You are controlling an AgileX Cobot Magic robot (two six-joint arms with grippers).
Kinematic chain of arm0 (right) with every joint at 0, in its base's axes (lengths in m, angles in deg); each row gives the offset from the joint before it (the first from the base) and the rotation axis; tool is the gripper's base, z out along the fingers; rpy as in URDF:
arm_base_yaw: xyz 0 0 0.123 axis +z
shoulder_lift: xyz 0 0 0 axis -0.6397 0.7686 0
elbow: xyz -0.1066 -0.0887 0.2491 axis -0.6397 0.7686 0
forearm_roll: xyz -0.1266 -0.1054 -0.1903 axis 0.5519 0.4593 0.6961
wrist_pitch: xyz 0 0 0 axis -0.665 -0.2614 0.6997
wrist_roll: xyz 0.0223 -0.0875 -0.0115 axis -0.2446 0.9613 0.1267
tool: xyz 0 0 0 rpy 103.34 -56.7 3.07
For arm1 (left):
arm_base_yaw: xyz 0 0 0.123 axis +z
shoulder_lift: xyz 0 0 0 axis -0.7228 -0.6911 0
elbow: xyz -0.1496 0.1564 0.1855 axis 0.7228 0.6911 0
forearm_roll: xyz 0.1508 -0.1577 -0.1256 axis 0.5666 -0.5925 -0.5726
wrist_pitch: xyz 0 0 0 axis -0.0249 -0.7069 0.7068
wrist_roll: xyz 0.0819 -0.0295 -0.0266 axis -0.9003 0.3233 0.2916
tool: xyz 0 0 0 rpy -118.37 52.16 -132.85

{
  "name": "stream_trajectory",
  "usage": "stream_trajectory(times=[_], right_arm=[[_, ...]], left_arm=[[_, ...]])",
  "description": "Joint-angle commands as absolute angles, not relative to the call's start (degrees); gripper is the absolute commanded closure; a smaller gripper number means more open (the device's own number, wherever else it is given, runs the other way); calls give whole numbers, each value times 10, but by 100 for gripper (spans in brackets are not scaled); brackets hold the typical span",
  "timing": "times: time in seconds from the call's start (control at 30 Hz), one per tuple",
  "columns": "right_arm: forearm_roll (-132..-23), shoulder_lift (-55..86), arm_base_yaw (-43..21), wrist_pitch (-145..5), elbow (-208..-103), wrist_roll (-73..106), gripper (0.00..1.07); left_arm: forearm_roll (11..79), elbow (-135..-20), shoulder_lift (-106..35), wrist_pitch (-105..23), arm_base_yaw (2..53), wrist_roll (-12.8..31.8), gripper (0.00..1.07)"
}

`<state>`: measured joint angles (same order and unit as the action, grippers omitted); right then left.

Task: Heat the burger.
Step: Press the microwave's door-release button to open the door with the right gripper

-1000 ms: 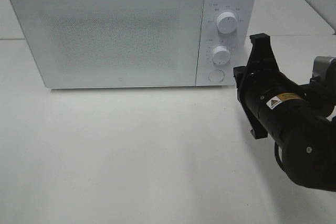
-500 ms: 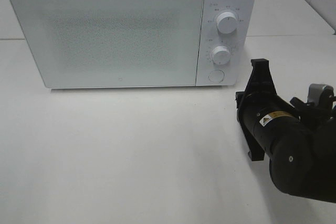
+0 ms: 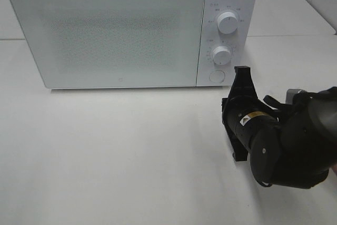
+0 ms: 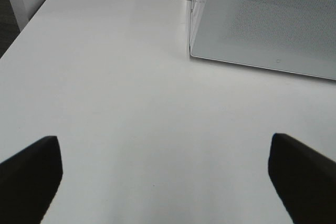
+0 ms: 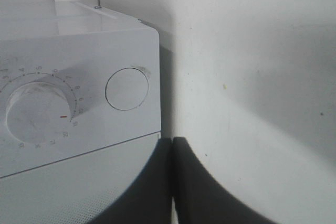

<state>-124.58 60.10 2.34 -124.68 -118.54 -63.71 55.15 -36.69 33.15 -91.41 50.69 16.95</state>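
Right black gripper [image 3: 243, 75] has its two fingers pressed tight together, with nothing between them. It points at the bottom corner of the big white boxy microwave oven [image 3: 121, 35]. It is close to the round white push button [image 3: 216, 76] but does not touch it. On the other side, the left black gripper [image 4: 164, 145] is spread wide and holds nothing. It hangs over the flat white table [image 3: 131, 156], near the far end of the microwave. The burger cannot be seen in any view, so I cannot tell where it lies from either gripper. The microwave's wide dotted grey-white door [image 3: 113, 32] is closed. I cannot see through it, so I cannot tell what is inside. A round white knob [image 3: 227, 22] sits above a second round white knob [image 3: 221, 55], and both sit over the button.
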Motion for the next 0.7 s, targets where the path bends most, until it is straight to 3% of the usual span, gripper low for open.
stream_trajectory(times=[0.03,0.3,0.7], right_arm=[[-1225,602,6,-1225,-1209,-634,107],[-1205,603,-32,-1199,-1241,-603,107],[-1198,652,-38,-1196,-1298,-600,107]], left_arm=[[550,-367,342,-908,506,171,7],[550,-367,342,-908,506,171,7],[550,-367,342,-908,506,171,7]])
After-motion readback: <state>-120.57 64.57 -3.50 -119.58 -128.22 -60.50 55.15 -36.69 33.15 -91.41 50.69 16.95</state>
